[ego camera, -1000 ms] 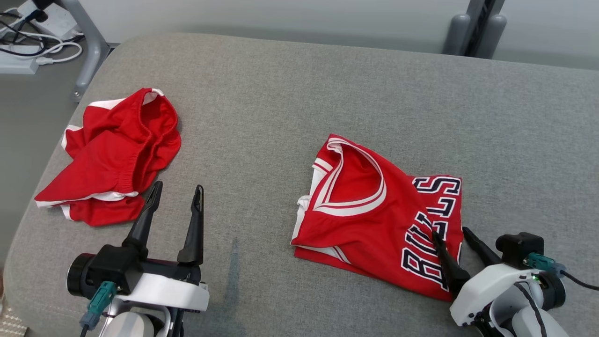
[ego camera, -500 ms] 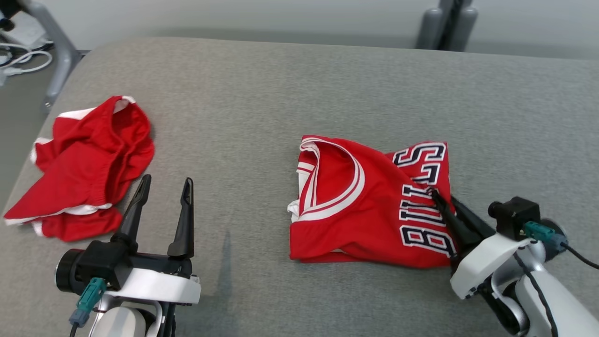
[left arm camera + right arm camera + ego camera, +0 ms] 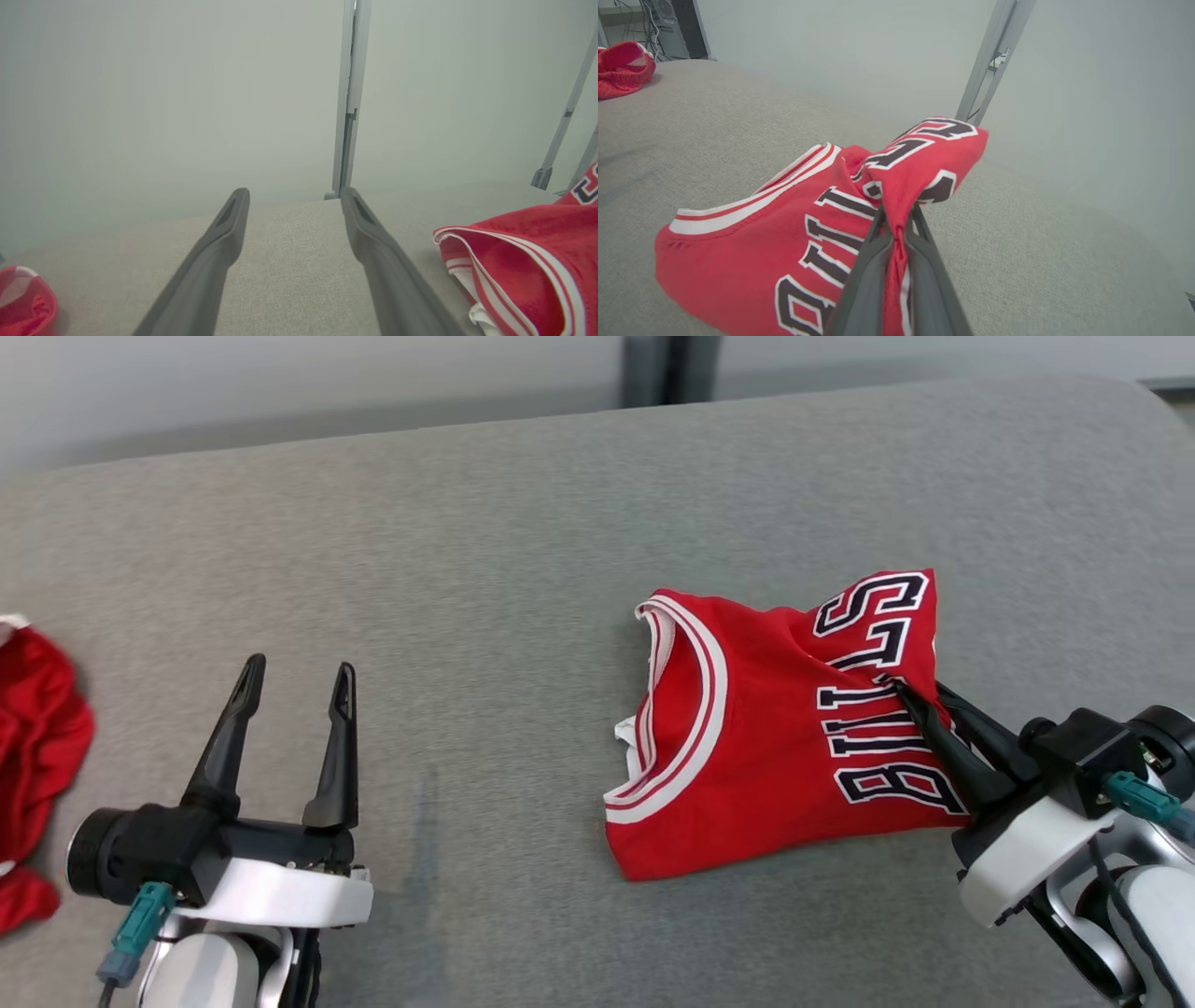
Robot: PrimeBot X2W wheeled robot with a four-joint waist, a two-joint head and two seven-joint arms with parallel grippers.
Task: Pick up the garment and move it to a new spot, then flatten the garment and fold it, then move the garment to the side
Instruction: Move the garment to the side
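One fold of the red Bulls jersey, right of centre on the grey cushion, has just been pinched by the right gripper, its fingers closed on the cloth. Relocation is judged ready to begin. The left gripper is held wide and empty over the cushion's left.

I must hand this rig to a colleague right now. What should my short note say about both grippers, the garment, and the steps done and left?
Right gripper: shut on the red jersey, pinching a fold by its lettering.
Left gripper: open, holding nothing, over the grey cushion.
Things: the jersey is bunched on the right part of the cushion, with its pinched fold raised. A second red garment lies at the far left.
Done: the grasp on the jersey.
Left: carry it to a new spot, flatten it, fold it, move it to the side.
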